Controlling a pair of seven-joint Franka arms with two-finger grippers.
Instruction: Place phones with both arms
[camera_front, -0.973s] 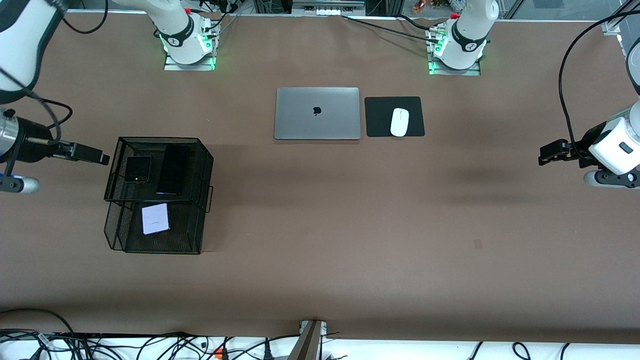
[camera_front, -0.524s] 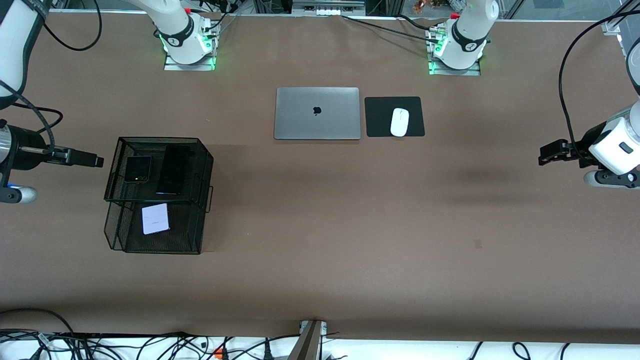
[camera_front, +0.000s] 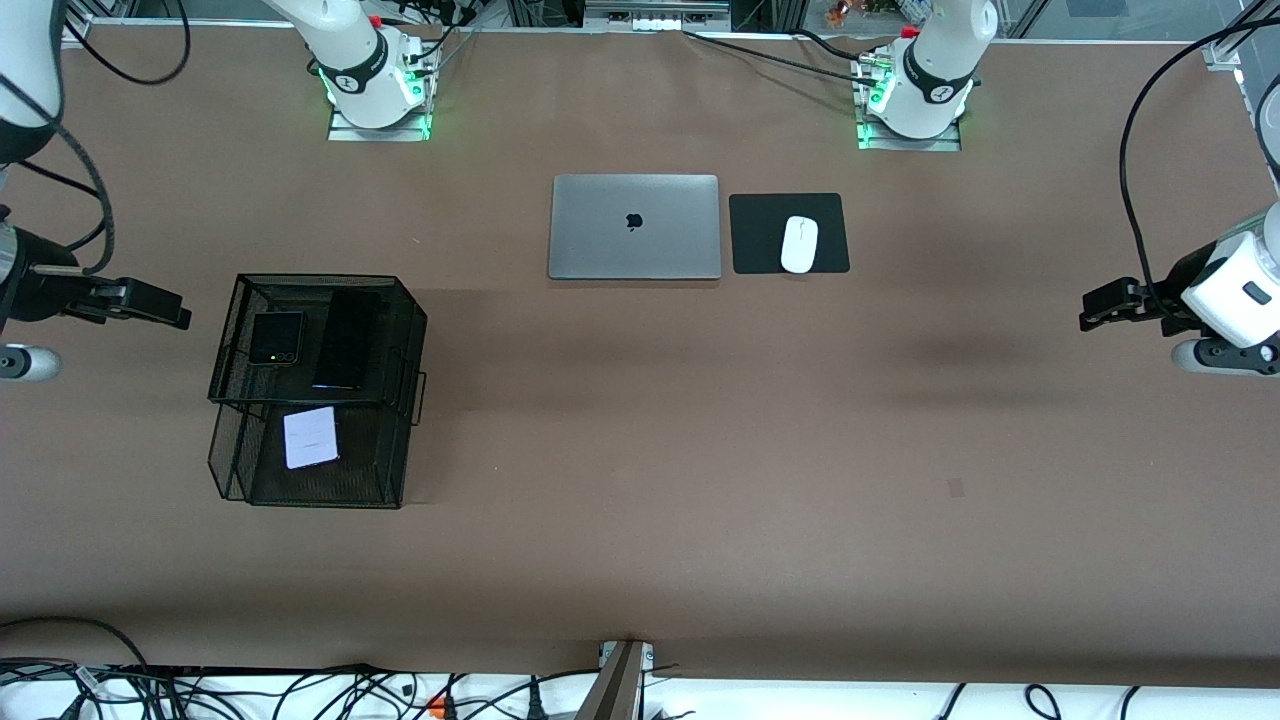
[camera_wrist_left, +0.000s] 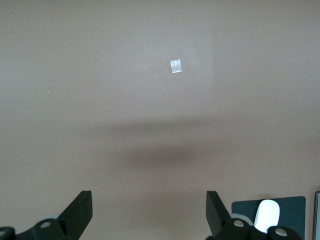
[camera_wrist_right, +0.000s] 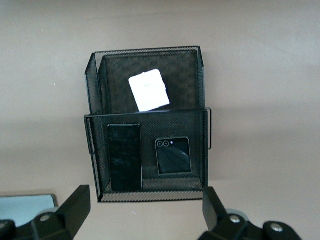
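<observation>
Three phones (camera_front: 311, 437) in mesh rack (camera_front: 400, 330) beside empty spread right hand (camera_front: 165, 312); left hand (camera_front: 1100, 305) spread, well apart.

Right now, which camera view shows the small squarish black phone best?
The right wrist view: the small squarish black phone fills more of the picture, its two camera lenses clear. The front view shows it small, on the mesh rack's upper tier. The left wrist view does not show it.

table top (camera_front: 700, 450): matt brown, smooth, cloth-like. two-tier tray (camera_front: 400, 330): fine black wire mesh, matt. long slim black phone (camera_wrist_right: 125, 156) and squarish black phone (camera_wrist_right: 173, 156): glossy glass-like faces. pale phone (camera_wrist_right: 148, 90): satin white. laptop (camera_front: 634, 227): brushed grey metal. mouse (camera_front: 799, 244): smooth white plastic on matt black pad (camera_front: 830, 210).
</observation>
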